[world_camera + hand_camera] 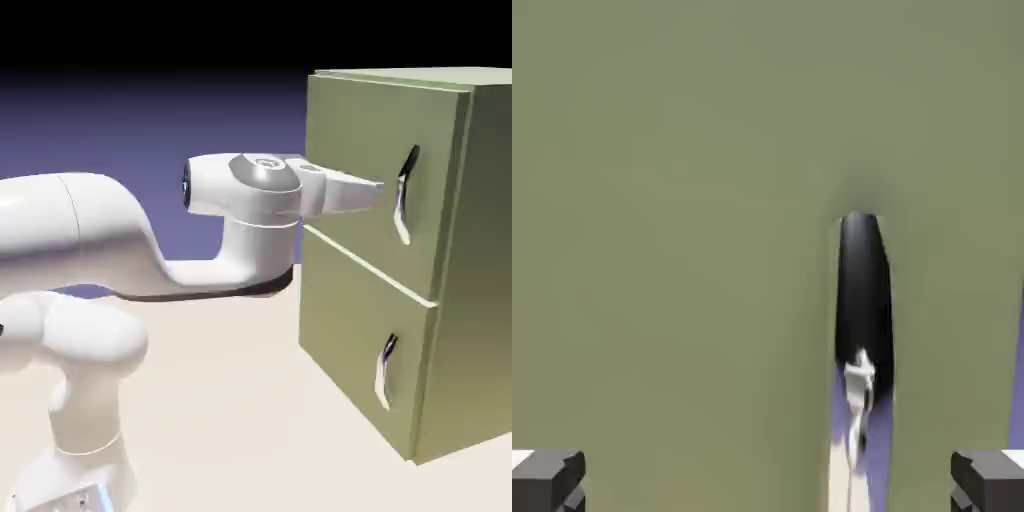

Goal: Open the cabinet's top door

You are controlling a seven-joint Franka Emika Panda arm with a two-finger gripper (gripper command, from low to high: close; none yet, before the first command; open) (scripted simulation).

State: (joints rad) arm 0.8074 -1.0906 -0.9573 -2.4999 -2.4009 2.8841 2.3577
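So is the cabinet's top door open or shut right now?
Shut. The top door sits flush in the cabinet, no gap or pale inside showing. The open gripper is near its handle.

Olive cabinet (450, 300), top door (360, 160) shut.

Matt olive cabinet (450, 250), glossy handle (404, 195) (mirror-like), smooth white arm (120, 230)

Pale beige table (230, 420) spanning the foreground, smooth and bare-looking surface, plain blue-violet backdrop (150, 110) behind, darkening to black along the top of the exterior view
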